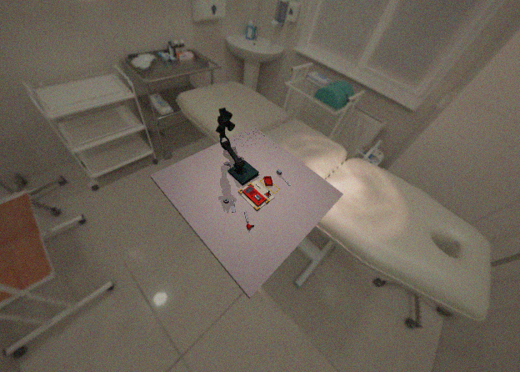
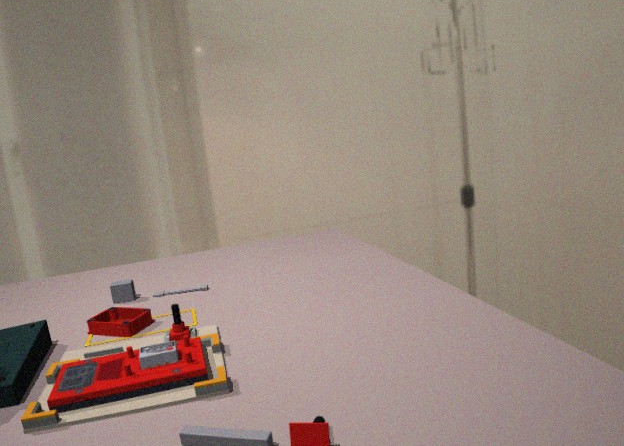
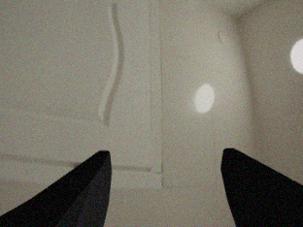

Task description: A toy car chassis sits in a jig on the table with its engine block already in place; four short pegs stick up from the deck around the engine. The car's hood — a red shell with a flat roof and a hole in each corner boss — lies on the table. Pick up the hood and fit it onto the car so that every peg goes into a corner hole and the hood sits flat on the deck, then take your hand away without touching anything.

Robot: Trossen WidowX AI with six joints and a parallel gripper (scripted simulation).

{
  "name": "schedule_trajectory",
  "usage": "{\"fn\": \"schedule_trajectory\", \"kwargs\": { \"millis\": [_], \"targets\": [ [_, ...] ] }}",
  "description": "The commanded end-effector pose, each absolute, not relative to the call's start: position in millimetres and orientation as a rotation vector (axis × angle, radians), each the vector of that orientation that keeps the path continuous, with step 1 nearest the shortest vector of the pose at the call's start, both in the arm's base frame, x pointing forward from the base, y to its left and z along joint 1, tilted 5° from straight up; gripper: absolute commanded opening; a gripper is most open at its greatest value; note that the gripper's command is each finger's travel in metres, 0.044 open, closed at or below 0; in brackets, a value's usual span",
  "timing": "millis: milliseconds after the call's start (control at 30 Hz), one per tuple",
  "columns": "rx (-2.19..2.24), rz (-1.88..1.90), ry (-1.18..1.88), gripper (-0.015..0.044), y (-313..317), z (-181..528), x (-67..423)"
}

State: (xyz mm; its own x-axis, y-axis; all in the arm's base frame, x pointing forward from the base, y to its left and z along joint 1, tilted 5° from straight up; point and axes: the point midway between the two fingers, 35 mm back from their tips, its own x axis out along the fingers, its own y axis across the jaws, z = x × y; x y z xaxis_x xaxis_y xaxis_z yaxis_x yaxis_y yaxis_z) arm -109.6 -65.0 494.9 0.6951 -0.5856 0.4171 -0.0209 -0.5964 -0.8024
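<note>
The red hood (image 1: 267, 180) (image 2: 119, 320) lies on the table beside the jig, inside a yellow outlined rectangle (image 2: 187, 310); in the exterior view it looks like an open shell with its hollow side up. The red chassis (image 1: 253, 194) (image 2: 131, 370) sits in the cream jig (image 2: 126, 406) with the grey engine block (image 2: 158, 355) on its deck and short red pegs around it. My gripper (image 1: 223, 113) (image 3: 167, 160) is raised high above the arm's base, far from the hood. It is open and empty, and the wrist view shows only the room wall.
The arm's dark green base (image 1: 242, 173) (image 2: 20, 353) stands behind the jig. A grey block (image 2: 122, 290), a thin grey rod (image 2: 180, 290), a red piece with a black knob (image 2: 177, 328), a grey bar (image 2: 225, 435) and a red block (image 2: 308, 433) lie around it.
</note>
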Motion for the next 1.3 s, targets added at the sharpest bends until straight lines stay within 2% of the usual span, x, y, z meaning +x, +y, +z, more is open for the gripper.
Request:
{"fn": "schedule_trajectory", "kwargs": {
  "millis": [0,233,267,800,1267],
  "targets": [
    [-2.072,-0.862,0.459,0.0247,-65,495,-108],
    [-1.926,-0.671,0.343,0.0431,-69,500,-45],
    [-1.901,-0.641,0.329,0.0440,-69,500,-35],
    [-1.375,-0.187,0.267,0.0440,-45,468,118],
    [-0.829,0.094,0.460,0.0440,6,394,225]
  ]
}}
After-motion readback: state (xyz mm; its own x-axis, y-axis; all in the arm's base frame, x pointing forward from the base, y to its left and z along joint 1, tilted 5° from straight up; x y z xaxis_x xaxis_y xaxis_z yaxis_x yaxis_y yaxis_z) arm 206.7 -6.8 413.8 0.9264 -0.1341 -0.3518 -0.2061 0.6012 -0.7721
